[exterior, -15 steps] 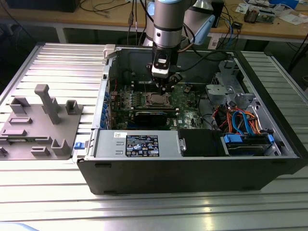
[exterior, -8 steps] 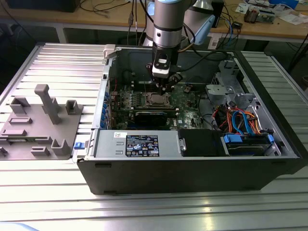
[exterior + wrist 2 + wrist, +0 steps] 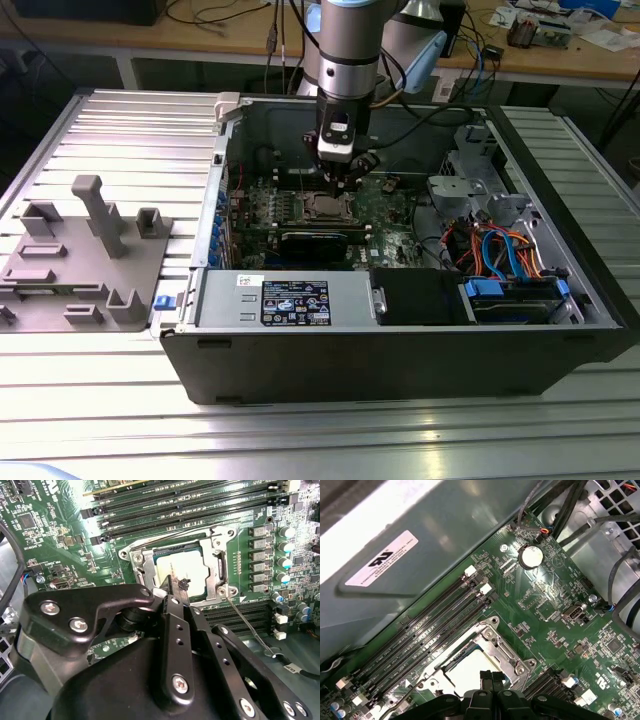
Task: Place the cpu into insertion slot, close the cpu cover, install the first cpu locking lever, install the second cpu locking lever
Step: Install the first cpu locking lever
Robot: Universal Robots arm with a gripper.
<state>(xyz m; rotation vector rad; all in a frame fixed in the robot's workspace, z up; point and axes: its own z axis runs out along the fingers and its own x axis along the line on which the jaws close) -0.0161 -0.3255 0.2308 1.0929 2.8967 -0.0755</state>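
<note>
Black robot gripper (image 3: 180, 586) with jaws together, tips over the dull silver square cpu (image 3: 187, 572), seated in the metal-rimmed square insertion slot (image 3: 220, 562), thin silver cpu cover (image 3: 507, 656) closed around it, green circuit board (image 3: 555, 600) at 12 o'clock of the grey ridged table (image 3: 100, 130)

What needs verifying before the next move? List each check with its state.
1. Chip lying flat in place: ok.
2. Metal frame folded down around the chip: ok.
3. Wire lever latched: not ok, it angles out away from the frame.
4. Other lever along the memory-slot side latched: cannot tell.
5. End effector positioned at the chip's edge: ok.
</note>
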